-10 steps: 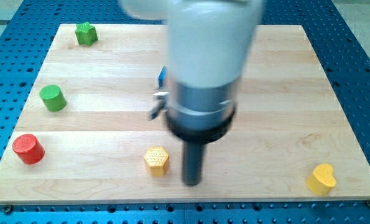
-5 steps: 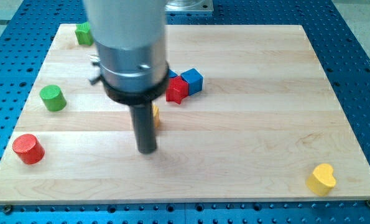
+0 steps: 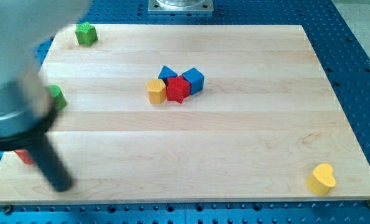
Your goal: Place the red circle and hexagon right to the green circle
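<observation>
The red circle (image 3: pixel 24 156) lies at the board's lower left, mostly hidden behind my rod. The green circle (image 3: pixel 57 97) lies above it at the left edge, half hidden by the blurred arm. The yellow hexagon (image 3: pixel 156 91) sits near the board's middle, touching the red star (image 3: pixel 178 89). My tip (image 3: pixel 61 185) is at the view's bottom left, just right of and below the red circle, far left of the hexagon.
A blue cube (image 3: pixel 193 80) and a blue triangle (image 3: pixel 166 73) crowd the red star. A green star (image 3: pixel 84 33) lies at the top left. A yellow heart (image 3: pixel 321 179) lies at the bottom right. The wooden board (image 3: pixel 253 130) rests on a blue perforated table.
The arm swept from the middle to the bottom left. The yellow hexagon went from the lower middle up to beside the red star.
</observation>
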`<state>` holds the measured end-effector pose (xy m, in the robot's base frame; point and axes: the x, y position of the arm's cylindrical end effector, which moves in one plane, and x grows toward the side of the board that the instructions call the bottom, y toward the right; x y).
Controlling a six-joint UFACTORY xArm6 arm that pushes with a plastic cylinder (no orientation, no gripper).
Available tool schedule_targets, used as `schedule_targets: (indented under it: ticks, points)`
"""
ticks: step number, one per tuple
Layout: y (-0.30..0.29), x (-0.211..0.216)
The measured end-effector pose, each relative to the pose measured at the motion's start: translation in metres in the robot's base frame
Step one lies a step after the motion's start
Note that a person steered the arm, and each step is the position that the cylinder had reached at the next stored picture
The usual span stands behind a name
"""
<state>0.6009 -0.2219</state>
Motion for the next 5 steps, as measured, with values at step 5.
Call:
schedule_targets:
  ticks: [5]
  points:
    - [0.040,-0.114]
